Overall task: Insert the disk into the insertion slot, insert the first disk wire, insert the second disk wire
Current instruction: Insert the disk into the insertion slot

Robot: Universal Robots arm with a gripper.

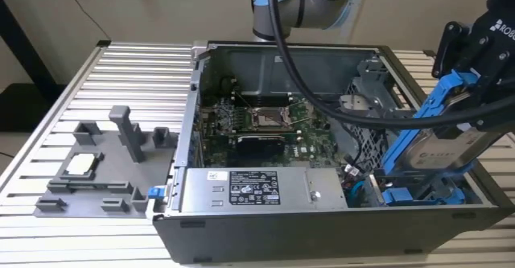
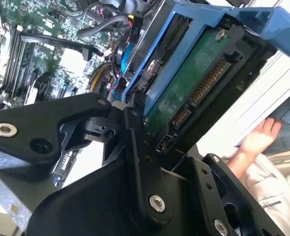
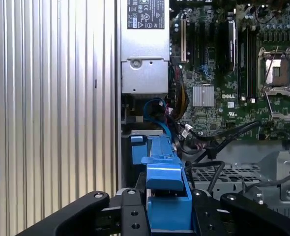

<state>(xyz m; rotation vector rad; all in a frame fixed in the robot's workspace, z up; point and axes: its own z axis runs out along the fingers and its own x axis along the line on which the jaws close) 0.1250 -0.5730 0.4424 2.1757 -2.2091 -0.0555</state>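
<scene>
**Disk pinched, tilted at the bay**

My gripper (image 3: 167,209) pinches the disk (image 1: 438,150) by its blue carrier frame, fingers pressed on both sides. The disk stands steeply tilted, its lower end down at the insertion slot (image 1: 418,191), in the case's corner at the exterior view's right. I cannot tell whether it is in. Beyond lie the power supply (image 1: 249,188) and the motherboard (image 1: 266,120).

At the exterior view's right, the black pincer (image 1: 467,90) clamps the disk (image 1: 438,150) by its blue frame. The disk is steeply tilted, its lower end down inside the near right corner of the open computer case (image 1: 241,232). The motherboard (image 1: 266,120) lies mid-case, the power supply (image 1: 249,189) nearer. A grey fixture (image 1: 105,171) sits on the ribbed bench (image 1: 137,69) at the exterior view's left.
</scene>
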